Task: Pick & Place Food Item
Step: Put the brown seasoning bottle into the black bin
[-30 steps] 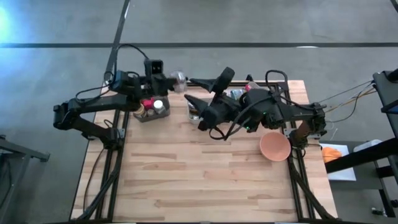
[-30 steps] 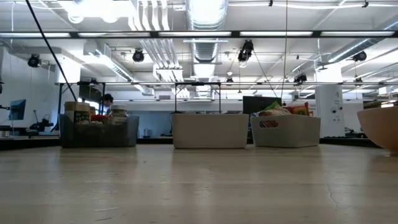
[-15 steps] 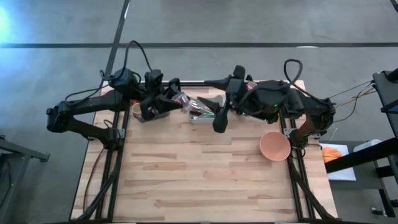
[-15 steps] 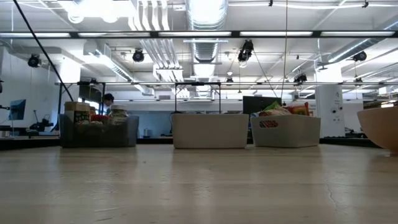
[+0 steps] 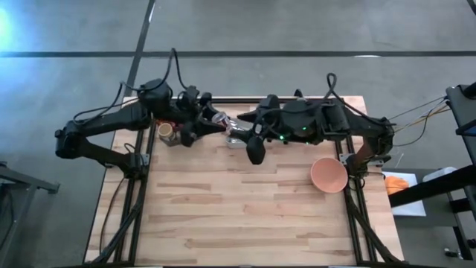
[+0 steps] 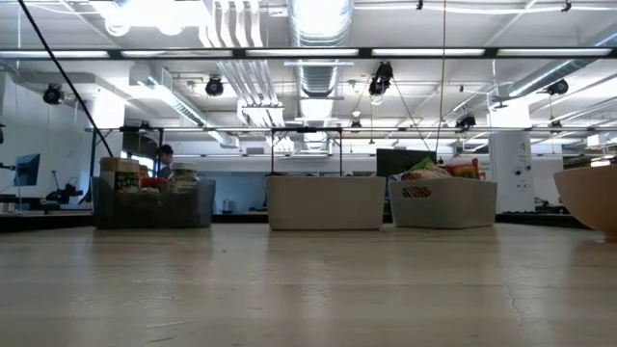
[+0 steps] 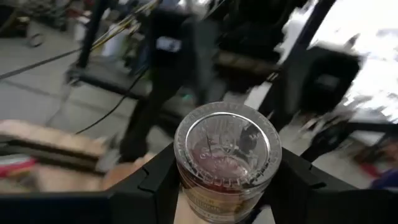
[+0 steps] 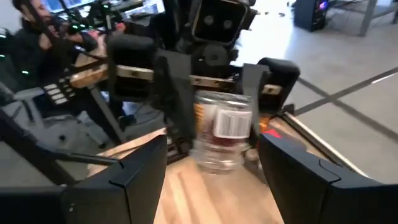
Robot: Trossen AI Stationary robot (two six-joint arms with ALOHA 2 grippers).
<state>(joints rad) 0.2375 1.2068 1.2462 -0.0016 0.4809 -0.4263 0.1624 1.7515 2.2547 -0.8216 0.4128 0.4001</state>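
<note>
- The wooden table carries a peach bowl near its right edge; three bins line its far side, with an open workshop hall behind.
- The left gripper reaches inward, fingers clamped on a clear jar.
- The right gripper faces it, fingers apart, jar between and ahead of them, unheld.

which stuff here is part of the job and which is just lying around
In the job: jar, gripped by left tool; right tool, open, facing it; bowl, likely the drop spot.
Lying about: bins at the table's far edge; person beyond.
</note>
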